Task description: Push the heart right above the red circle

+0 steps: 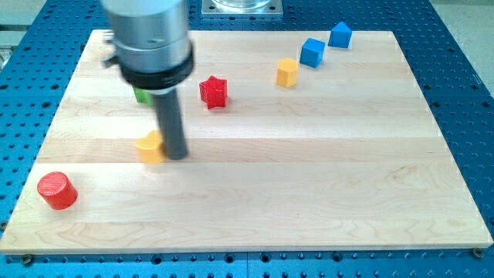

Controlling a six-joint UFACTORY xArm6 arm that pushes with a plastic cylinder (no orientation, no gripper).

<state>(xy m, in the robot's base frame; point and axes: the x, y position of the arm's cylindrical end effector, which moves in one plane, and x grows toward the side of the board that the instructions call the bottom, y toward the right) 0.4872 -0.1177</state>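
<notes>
- Wooden board (309, 201) is lying on blue pegboard table (463, 46), taking up most of view; blocks are sitting mostly in upper half + left side.
- Arm housing (150, 38) is hanging over board's upper left, dark rod running down from it.
- My tip (177, 157) is sitting on board, touching right side of yellow heart (151, 147) or just beside it. No gripper on this rig, so nothing is being held, contact is push-only.
- Red circle (57, 190) (cylinder) is sitting near bottom-left corner of board, well apart from heart, lower + further left.
- Yellow heart is sitting left-centre, up and to the right of red circle, so not yet placed directly above it.
- Progress, judging: tip is looking engaged w/ heart on correct side for a leftward push; most of travel is remaining, approx mid-task at best. Heart is needing to go left + a bit down toward view's bottom.
- Red star (214, 92) is sitting upper-centre, out of push path.
- Green block (143, 95) is peeking out behind rod, shape unclear, mostly hidden.
- Yellow block (287, 72), blue block (312, 52) + second blue block (340, 35) are lining up top right, not involved.
</notes>
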